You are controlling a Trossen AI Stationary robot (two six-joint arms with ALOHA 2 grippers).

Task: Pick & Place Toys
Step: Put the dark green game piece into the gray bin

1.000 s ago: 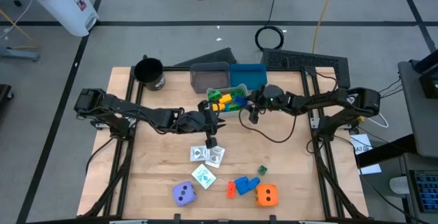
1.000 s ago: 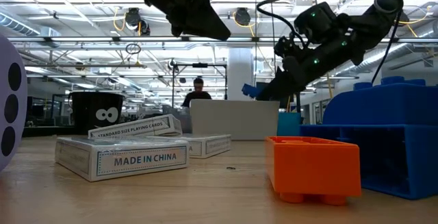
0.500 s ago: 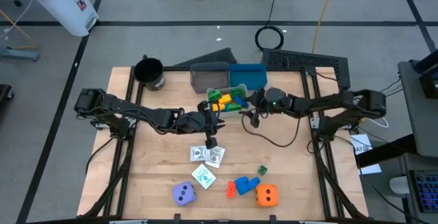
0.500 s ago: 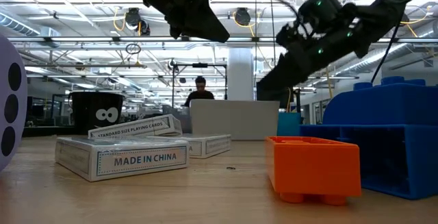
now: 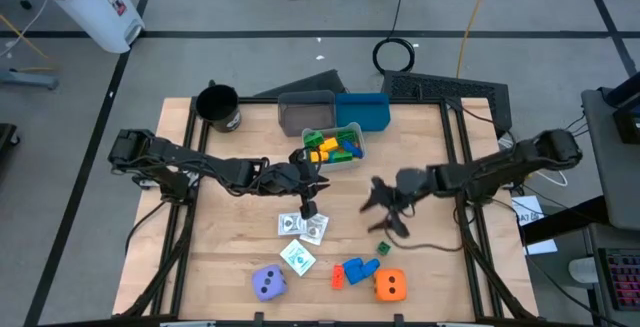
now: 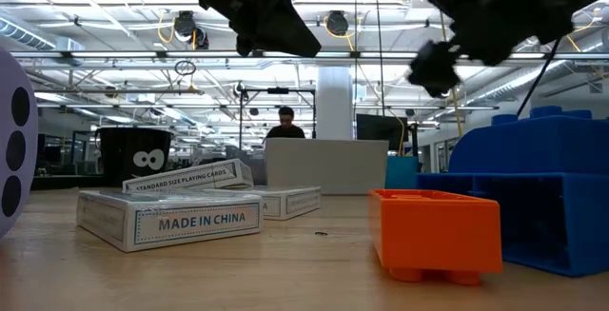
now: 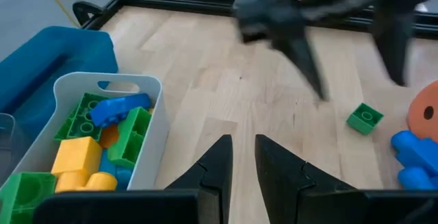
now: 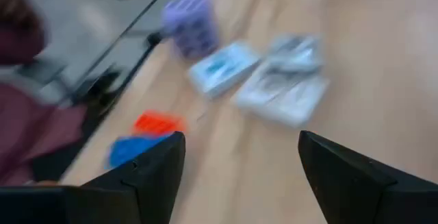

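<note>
Right end effector (image 5: 378, 207) is open and empty above the worktop (image 5: 220, 242), near the green block (image 5: 382, 249). Left end effector (image 5: 310, 207) is nearly closed, empty, over the cards (image 5: 303, 226). More blocks (image 5: 330, 145) lie in the grey bin (image 5: 352, 158).

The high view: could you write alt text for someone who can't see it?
Two dark robot arms reach over a wooden table: the right gripper open above a small green block, the left gripper above white cards. A bin holds coloured blocks.
</note>
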